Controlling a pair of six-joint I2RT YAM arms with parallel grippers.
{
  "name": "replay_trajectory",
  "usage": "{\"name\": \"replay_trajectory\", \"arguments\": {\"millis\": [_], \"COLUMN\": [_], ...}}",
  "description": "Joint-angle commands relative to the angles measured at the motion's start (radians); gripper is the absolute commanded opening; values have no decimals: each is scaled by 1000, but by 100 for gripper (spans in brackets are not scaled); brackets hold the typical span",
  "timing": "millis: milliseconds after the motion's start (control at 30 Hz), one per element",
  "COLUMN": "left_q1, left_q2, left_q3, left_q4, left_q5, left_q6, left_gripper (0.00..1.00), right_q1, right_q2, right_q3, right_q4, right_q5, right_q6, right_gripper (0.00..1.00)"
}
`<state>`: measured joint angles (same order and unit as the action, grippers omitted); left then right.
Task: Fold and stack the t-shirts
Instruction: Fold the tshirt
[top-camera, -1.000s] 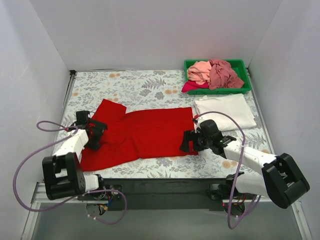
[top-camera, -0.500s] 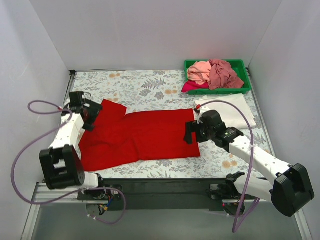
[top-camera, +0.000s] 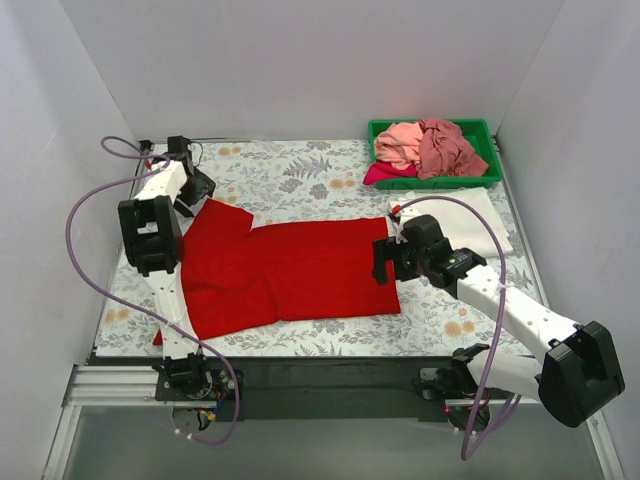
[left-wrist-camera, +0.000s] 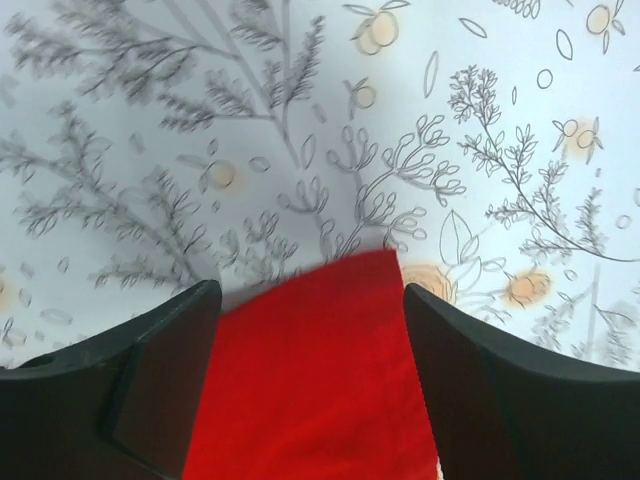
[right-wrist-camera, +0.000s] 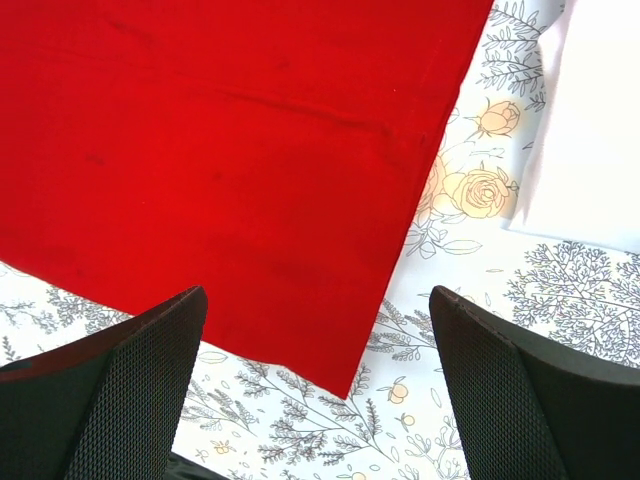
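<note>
Our left claw (left-wrist-camera: 305, 300) is cut off by the lower edge of its own wrist view, so we see only two dark fingertips. We cannot tell whether they touch the cloth. From above, the left arm hides the side edge of the red t-shirt (top-camera: 290, 270), and the right claw (right-wrist-camera: 318, 300) covers part of its hem.

We see the left arm stretched far forward along the side of the flowered surface (top-camera: 290, 170). The right arm reaches forward and inward, bent at the elbow.

Both claws are spread wide and clamp nothing. A corner of a red sleeve lies between the left fingers. The hem corner lies between the right fingers, with the folded white t-shirt (right-wrist-camera: 590, 130) just to their right. A heap of pink t-shirts (top-camera: 425, 148) sits in a green tray (top-camera: 450, 183) well beyond the right claw.
</note>
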<state>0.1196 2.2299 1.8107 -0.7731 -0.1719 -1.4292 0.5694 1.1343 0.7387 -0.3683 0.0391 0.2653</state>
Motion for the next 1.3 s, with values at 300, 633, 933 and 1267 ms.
{"name": "replay_trajectory", "arguments": {"millis": [300,633,933,1267], "left_q1": [-106,-136,-138,-138], "left_q2": [106,109,83,102], "left_q3": [61,65,102,171], "left_q4": [-67,-77,6,54], "left_q5": [-167,-181,-164,-181], "left_q6": [230,219,289,394], "left_gripper": [55,13,0,0], "right_q1": [-22,-34,-48,-48], "right_q2": [24,36,324,746], "right_q3": [5,50,344,645], "right_q4": [-4,9,55,78], "right_q5": [10,25,156,249], "right_q6": [-32,-23,80,19], "right_gripper": [98,98,98,98]}}
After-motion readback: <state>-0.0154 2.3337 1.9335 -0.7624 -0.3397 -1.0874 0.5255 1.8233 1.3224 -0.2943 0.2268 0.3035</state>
